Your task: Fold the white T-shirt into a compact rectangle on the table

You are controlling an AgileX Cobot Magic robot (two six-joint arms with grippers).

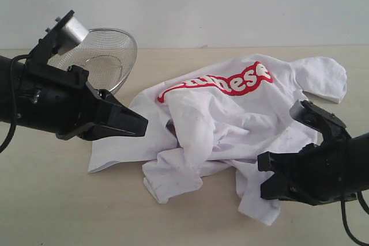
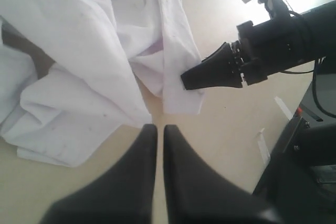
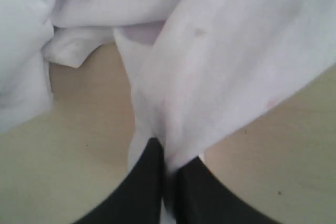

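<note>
Since the right hand [image 3: 169, 163] is clamped on a thin flap of the white T-shirt [image 1: 230, 113], with cloth fanning out from between its tips, the grip looks like a pinch of one or two layers at the edge of the heap farthest from the red lettering [image 1: 222, 82]. The left hand [image 2: 157, 128] has its fingers together on nothing. It is poised over bare worktop [image 1: 52, 200] just beside the cloth, off the end of the lettering where the word begins. The shirt lies crumpled and partly doubled over itself on the worktop, lettering face up. A wire-mesh basket [image 1: 109, 56] stands near the lettering's first letters. I judge the cotton to be light, limp and not slippery. It will sag and drag the rest of the heap along when lifted, so it wants taking at hem corners or shoulder seams, with the hands well apart, rather than mid-panel.
</note>
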